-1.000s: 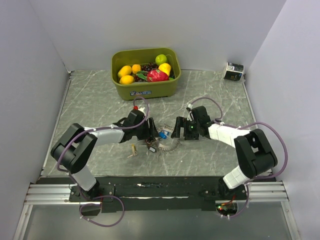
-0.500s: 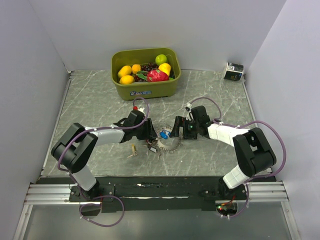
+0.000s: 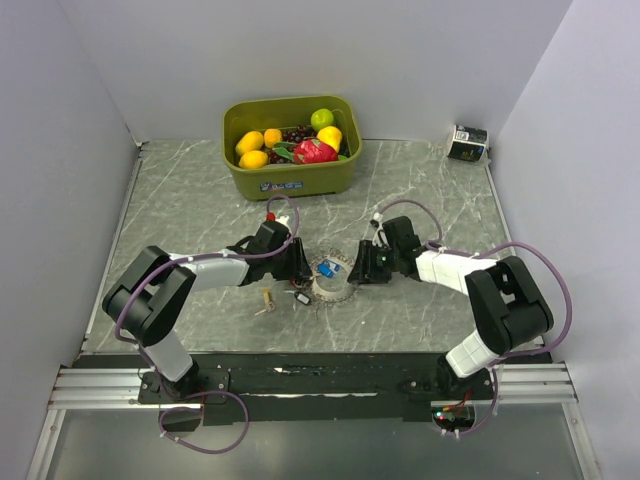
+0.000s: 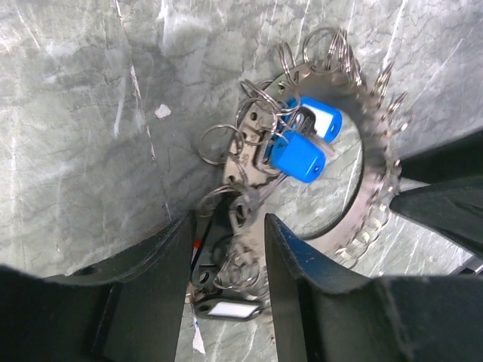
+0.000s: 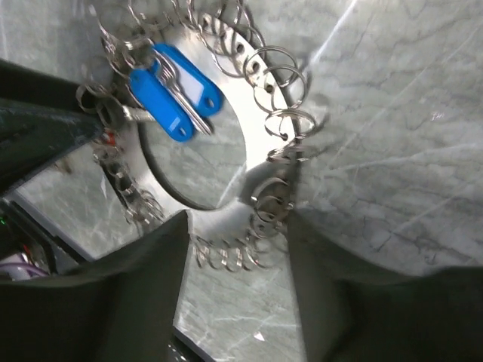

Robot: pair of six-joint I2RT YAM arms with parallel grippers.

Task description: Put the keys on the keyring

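Observation:
The keyring (image 3: pixel 338 292) is a wide flat metal ring edged with several small split rings, lying mid-table. Two blue-headed keys (image 4: pixel 298 154) (image 5: pixel 170 94) hang on its inner side. My left gripper (image 3: pixel 303 272) (image 4: pixel 229 222) is part open over the ring's rim (image 4: pixel 381 173) where a black key with a white label (image 4: pixel 226 309) also hangs. My right gripper (image 3: pixel 356 270) (image 5: pixel 238 219) is closing over the opposite rim (image 5: pixel 260 177), one finger against the small outer rings. A tan key (image 3: pixel 264 300) lies loose to the left.
An olive bin (image 3: pixel 290 182) full of fruit stands behind the arms. A small dark box (image 3: pixel 467 142) sits at the back right corner. White walls close in the left, right and back of the marbled table (image 3: pixel 180 210).
My right gripper stayed about in place at the keyring and narrowed from wide open. The left jaws narrowed slightly on the rim. The ring shifted a little to the left.

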